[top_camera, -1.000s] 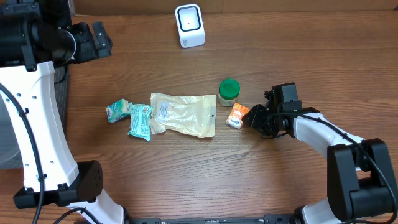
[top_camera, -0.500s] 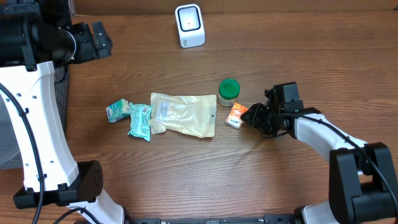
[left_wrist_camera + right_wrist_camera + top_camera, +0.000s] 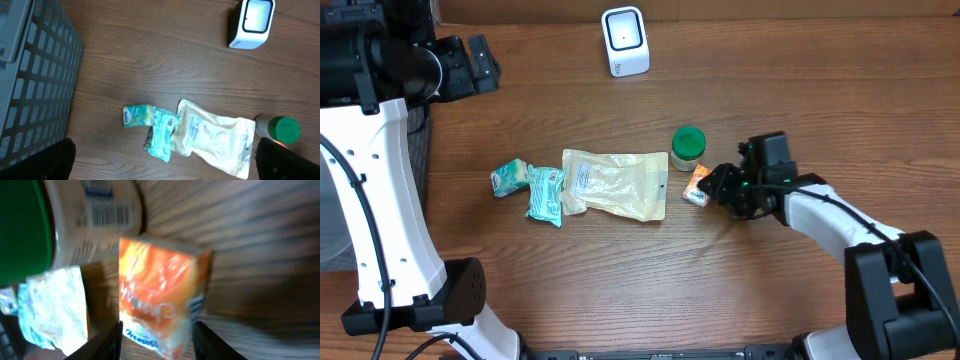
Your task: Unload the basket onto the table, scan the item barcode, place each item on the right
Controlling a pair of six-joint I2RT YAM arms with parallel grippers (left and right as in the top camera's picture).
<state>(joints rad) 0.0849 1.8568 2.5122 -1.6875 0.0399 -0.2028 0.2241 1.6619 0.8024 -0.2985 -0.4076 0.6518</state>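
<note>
Right wrist view, glossy orange sachet (image 3: pixel 161 297) between parted right end effector (image 3: pixel 159 339), left end effector (image 3: pixel 167 162) spread wide

Overhead and left wrist views: sharp, evenly lit. Right wrist view: the orange packet (image 3: pixel 157 300) is smeared by blur.

White arm links (image 3: pixel 380 200), black joints (image 3: pixel 455 290), black cables (image 3: pixel 340 170).

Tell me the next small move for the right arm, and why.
Probably ease the right gripper a little forward, then close. Its fingers flank the orange packet, but only their tips reach its near end, so a grip now looks shallow.
</note>
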